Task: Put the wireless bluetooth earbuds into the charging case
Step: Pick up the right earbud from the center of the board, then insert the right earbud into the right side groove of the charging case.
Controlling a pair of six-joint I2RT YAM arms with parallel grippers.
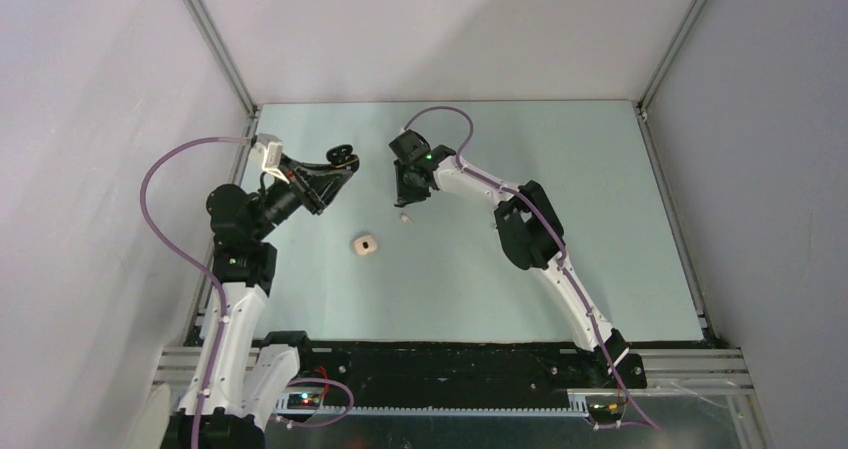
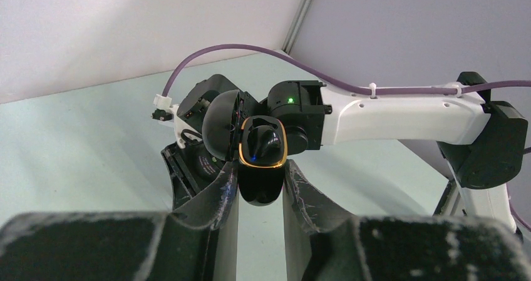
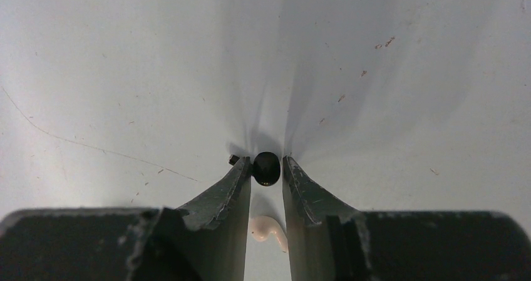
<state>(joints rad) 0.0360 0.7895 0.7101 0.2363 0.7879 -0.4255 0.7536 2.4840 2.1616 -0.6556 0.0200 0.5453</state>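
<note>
Right wrist: right claw [image 3: 266, 166] straddles black earbud [image 3: 267, 170]. Left claw [image 2: 260, 173] clamps open black charging case [image 2: 261, 190].

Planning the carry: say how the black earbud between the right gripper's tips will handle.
The black earbud looks rounded and glossy, so it may slip or twist between the right gripper's narrow tips. Tiny, so probably light; dropped, it could roll.

table [image 1: 600, 219]: pale green | cream case [image 1: 366, 246] | cream earbud [image 1: 404, 217]
</note>
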